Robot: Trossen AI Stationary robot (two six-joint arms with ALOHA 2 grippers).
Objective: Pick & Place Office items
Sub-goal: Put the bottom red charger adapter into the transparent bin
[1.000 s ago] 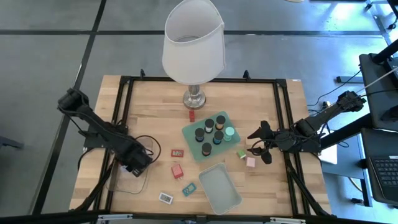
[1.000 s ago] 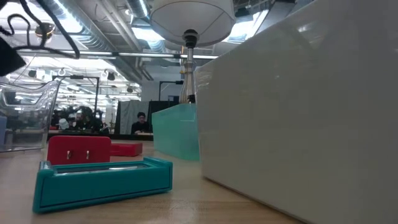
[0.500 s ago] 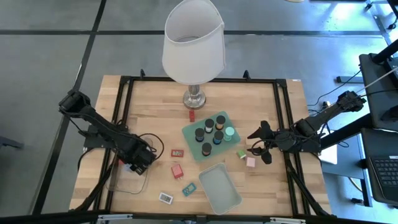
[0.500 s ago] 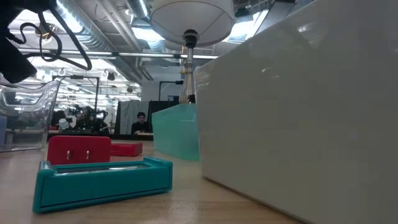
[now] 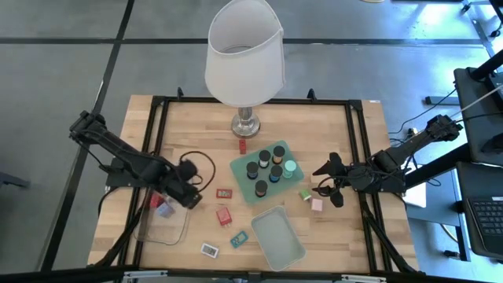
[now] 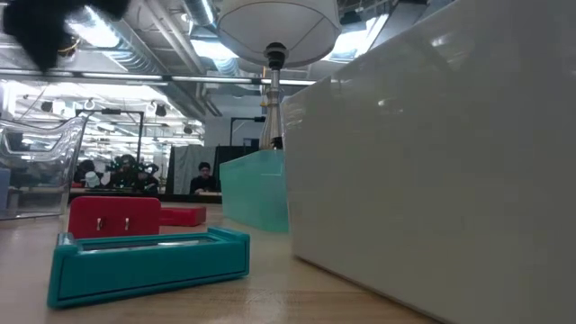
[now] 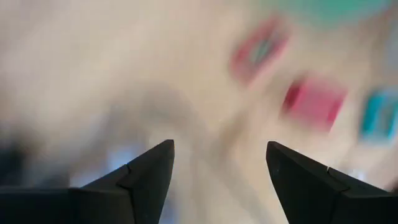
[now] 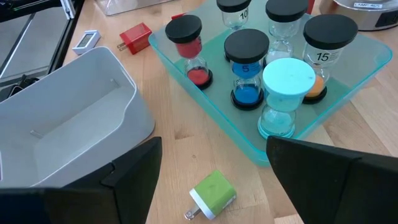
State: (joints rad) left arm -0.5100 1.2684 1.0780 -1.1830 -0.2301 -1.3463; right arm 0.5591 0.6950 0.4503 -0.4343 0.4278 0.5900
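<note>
My left gripper [image 5: 189,198] hangs open and holds nothing, above the table by the clear bin's [image 5: 161,226] right rim; its wrist view, blurred, shows bare fingers [image 7: 155,168]. In the bin lie a red block [image 5: 155,201] and a lavender block [image 5: 164,210]. On the wood lie a flat red rectangle [image 5: 225,192], a red block [image 5: 225,216], a teal rectangle [image 5: 239,240] and a white one [image 5: 209,249]. My right gripper [image 5: 330,182] waits open at the right, above a green block [image 8: 211,191] and a pink block [image 5: 317,204].
A mint tray [image 5: 246,185] holds several small hourglass timers [image 8: 286,93] with black or mint tops. A second, empty tray [image 5: 277,236] lies near the front edge. The lamp [image 5: 244,55] stands at the far middle, with a small red item [image 5: 243,145] in front of its base.
My left gripper has risen from over the clear bin and swung toward the table's right, its wrist turning. The lavender block that it covered now shows lying in the bin. My right arm has kept still.
</note>
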